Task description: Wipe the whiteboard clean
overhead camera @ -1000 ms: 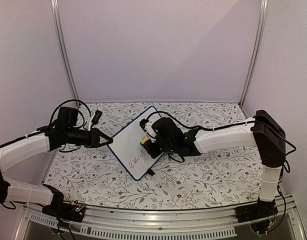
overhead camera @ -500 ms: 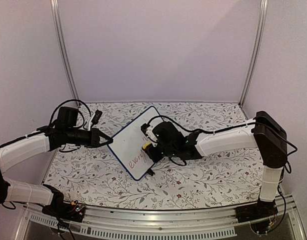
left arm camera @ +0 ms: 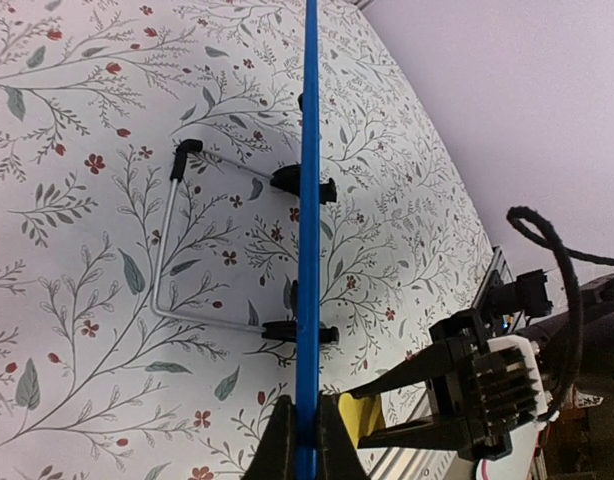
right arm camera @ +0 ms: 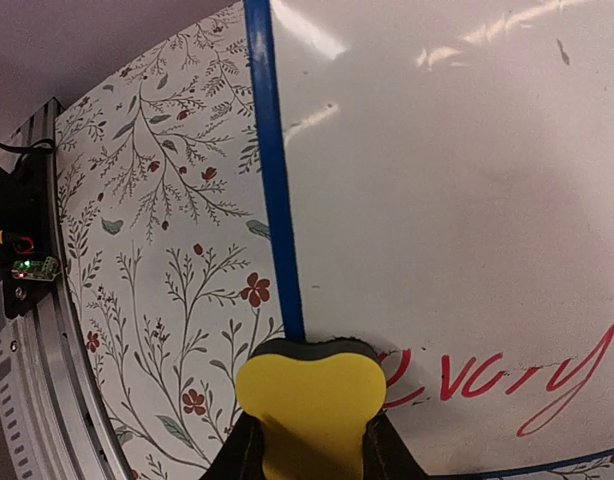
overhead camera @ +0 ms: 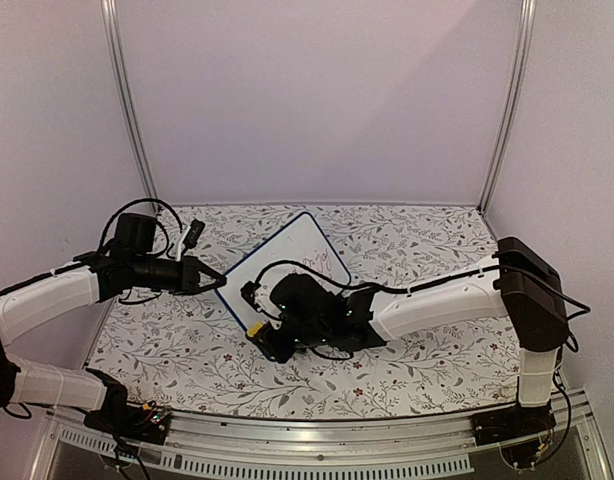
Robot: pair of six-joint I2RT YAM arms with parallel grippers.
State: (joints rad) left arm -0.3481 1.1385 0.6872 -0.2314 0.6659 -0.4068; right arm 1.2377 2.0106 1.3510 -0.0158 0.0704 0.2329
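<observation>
From above, the whiteboard [overhead camera: 297, 255] sits mid-left on the floral table [overhead camera: 417, 240], turned diagonally between the two arms. The left gripper [overhead camera: 209, 279] is at its left edge. The right gripper [overhead camera: 259, 323] is at its near corner with a yellow eraser [overhead camera: 255, 329]. The near half of the board is hidden under that arm.

The left wrist view shows the board edge-on. Its blue frame [left arm camera: 308, 150] is pinched in the closed jaws of the left gripper [left arm camera: 307, 440]. Behind it are a wire stand [left arm camera: 167, 250] and black feet [left arm camera: 305, 185], which no other view shows.

Only the right wrist view shows the writing clearly. It is red handwriting that seems to begin with "every". The jaws of the right gripper [right arm camera: 309, 455] clamp the eraser [right arm camera: 309, 395], whose dark front end sits at the frame beside the first letter. Whether it touches cannot be told. A green light [right arm camera: 27, 268] glows on the rail at the table edge.
</observation>
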